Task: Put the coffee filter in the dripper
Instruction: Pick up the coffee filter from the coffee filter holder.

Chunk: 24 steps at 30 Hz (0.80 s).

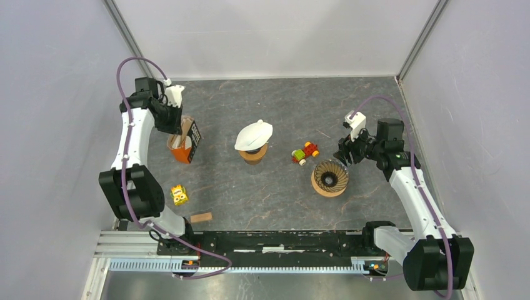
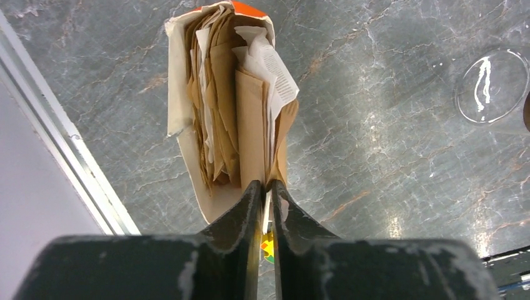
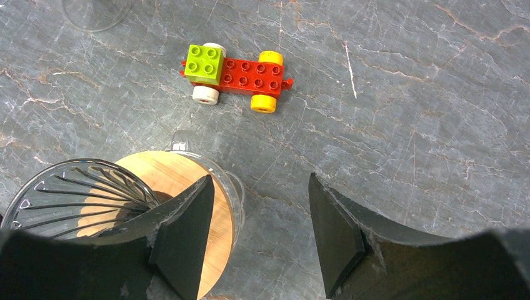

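An orange packet (image 1: pixel 181 150) of brown coffee filters stands at the left of the table. In the left wrist view the packet (image 2: pixel 187 100) gapes open, showing several filters and a white slip. My left gripper (image 2: pixel 267 184) (image 1: pixel 179 128) sits at the packet's mouth. Its jaws are nearly together, just opening at the thin edges of the brown coffee filters (image 2: pixel 250 125). The dripper (image 1: pixel 330 177), ribbed glass on a wooden ring, stands at the right. My right gripper (image 3: pixel 261 180) (image 1: pixel 345 153) is open just beside the dripper (image 3: pixel 81 194), with its left finger over the rim and nothing held.
A brick toy car (image 1: pixel 305 152) (image 3: pixel 234 74) lies left of the dripper. A white cap on a wooden-collared cup (image 1: pixel 253 140) stands mid-table. A yellow cube (image 1: pixel 179 195) and a small wooden block (image 1: pixel 200 217) lie front left. A clear round glass piece (image 2: pixel 494 84) rests on the table.
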{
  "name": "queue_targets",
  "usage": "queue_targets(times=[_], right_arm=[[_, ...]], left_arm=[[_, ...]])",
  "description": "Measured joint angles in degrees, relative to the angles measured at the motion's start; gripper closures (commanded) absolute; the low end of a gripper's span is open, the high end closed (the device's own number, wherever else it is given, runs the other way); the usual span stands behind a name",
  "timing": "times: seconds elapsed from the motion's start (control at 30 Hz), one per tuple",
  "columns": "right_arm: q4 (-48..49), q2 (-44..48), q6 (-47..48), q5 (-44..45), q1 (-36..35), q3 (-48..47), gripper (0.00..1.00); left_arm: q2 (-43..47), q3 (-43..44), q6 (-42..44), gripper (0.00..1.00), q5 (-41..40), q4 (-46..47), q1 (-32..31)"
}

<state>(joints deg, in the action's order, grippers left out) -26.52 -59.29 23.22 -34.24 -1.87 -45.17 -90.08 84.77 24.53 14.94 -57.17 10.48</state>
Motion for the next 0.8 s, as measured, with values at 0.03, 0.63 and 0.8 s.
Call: queue_targets(times=[0.03, 0.63, 0.8], right_arm=[[0.0, 0.0, 0.0, 0.0, 0.0, 0.0, 0.36], [0.0, 0.0, 0.0, 0.0, 0.0, 0.1, 0.36], [0.0, -0.2, 0.0, 0.0, 0.0, 0.1, 0.36]], left_arm=[[-0.2, 0.0, 0.0, 0.77, 0.3, 0.0, 0.0], [-0.4, -0.6, 1.4, 0.5, -1.8, -3.1, -0.1], [-0.4, -0.6, 2.6, 0.49, -2.9, -4.6, 0.1]])
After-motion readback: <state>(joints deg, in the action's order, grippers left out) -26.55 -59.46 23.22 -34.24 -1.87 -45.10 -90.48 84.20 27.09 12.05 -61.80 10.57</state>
